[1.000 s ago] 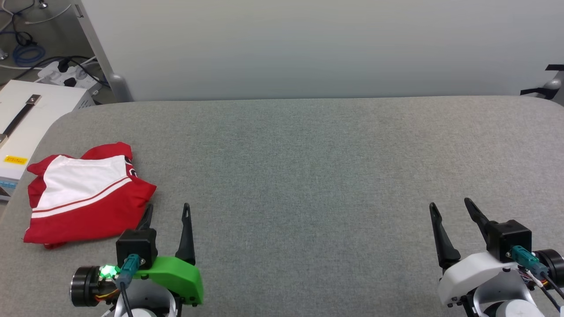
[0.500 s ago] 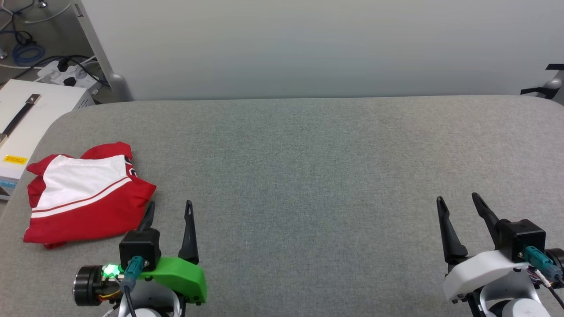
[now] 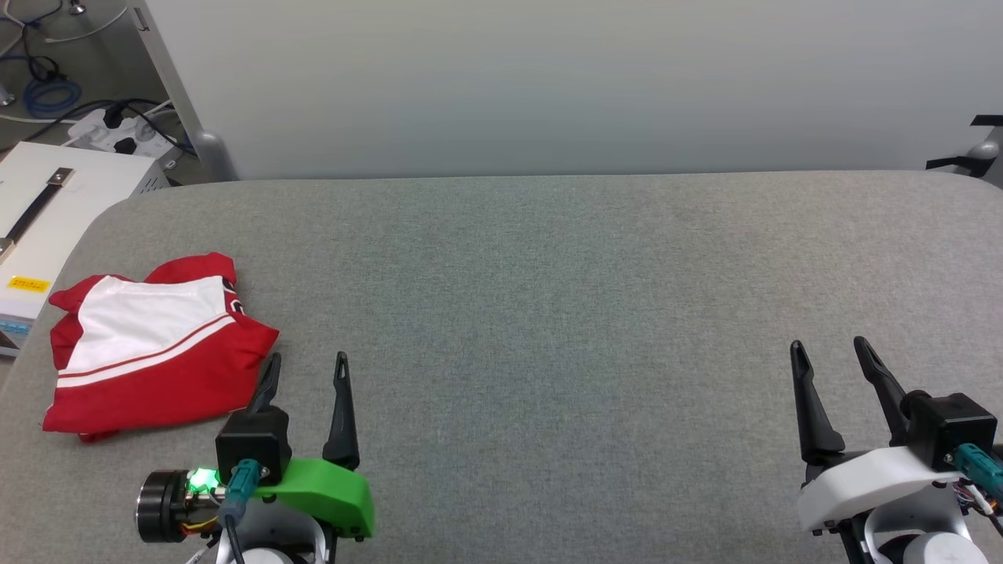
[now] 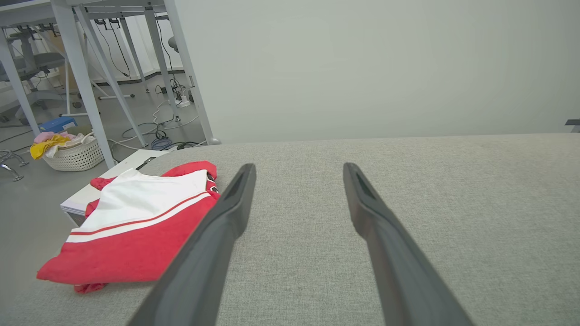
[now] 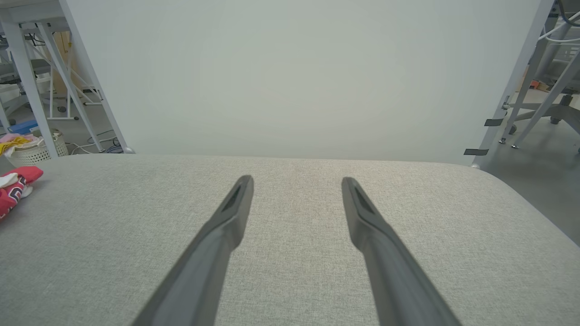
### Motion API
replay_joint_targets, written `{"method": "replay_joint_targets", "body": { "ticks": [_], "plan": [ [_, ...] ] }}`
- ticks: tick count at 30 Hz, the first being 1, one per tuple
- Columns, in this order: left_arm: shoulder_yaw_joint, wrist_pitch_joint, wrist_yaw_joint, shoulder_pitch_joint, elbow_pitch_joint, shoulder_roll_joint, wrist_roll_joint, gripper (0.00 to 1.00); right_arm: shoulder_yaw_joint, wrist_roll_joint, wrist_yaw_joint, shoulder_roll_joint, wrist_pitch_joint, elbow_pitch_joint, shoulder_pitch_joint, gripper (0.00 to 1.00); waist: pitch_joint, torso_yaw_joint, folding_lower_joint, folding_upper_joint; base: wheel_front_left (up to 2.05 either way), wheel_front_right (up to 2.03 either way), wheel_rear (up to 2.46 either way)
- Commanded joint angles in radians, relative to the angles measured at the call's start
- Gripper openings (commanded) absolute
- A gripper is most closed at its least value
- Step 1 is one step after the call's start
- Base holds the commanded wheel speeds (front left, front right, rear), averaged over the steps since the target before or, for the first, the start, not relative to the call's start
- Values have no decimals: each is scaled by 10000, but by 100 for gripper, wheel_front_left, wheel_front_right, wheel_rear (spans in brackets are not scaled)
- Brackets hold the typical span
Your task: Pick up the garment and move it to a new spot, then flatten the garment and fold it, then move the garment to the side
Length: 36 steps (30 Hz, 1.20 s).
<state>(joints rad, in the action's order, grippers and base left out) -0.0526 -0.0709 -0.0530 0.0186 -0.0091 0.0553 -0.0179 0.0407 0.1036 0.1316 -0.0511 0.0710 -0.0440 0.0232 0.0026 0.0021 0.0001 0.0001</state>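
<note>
The garment point(image 3: 153, 345) lies folded in a red and white bundle at the left end of the grey table point(image 3: 548, 298), a white panel with red stripes on top. In the left wrist view the garment point(image 4: 136, 226) sits left of my fingers. My left gripper point(image 3: 307, 362) stands open just right of the bundle's near corner, apart from it, nothing between its fingers. My right gripper point(image 3: 829, 345) is open and empty over bare cloth at the table's near right. The right wrist view catches an edge of the garment point(image 5: 16, 190) at far left.
A pale wall panel point(image 3: 548, 86) stands behind the table. Off the left end sit a white box point(image 3: 55, 204), a power strip with cables point(image 3: 117, 133) on the floor, and a white laundry basket point(image 4: 74, 156) by metal table legs point(image 4: 90, 81).
Both grippers have drifted a little to the right, the right one also slightly farther up the table. The garment has stayed where it was.
</note>
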Motion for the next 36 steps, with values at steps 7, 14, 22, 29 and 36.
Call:
{"method": "replay_joint_targets", "body": {
  "ticks": [7,14,22,29,36],
  "plan": [
    [-71,-222,-67,-17,-14,4,-101,100,53,224,-3,3,244,-141,208,100,-11,21,0,-1,0,0,0],
    [-113,-369,-61,18,38,-12,-162,100,0,299,-4,4,389,-207,293,100,-10,33,0,-1,0,0,0],
    [-147,-534,-80,30,92,-24,-257,100,23,444,-4,4,552,-289,369,100,-6,48,-1,-1,0,0,0],
    [-222,-675,-124,47,121,-29,-340,100,40,548,-5,5,691,-341,460,100,-27,59,-1,-1,0,0,0],
    [-308,-822,-165,73,174,-32,-420,100,34,611,-5,5,836,-403,547,100,-43,62,-1,-1,0,0,0]
  ]
}}
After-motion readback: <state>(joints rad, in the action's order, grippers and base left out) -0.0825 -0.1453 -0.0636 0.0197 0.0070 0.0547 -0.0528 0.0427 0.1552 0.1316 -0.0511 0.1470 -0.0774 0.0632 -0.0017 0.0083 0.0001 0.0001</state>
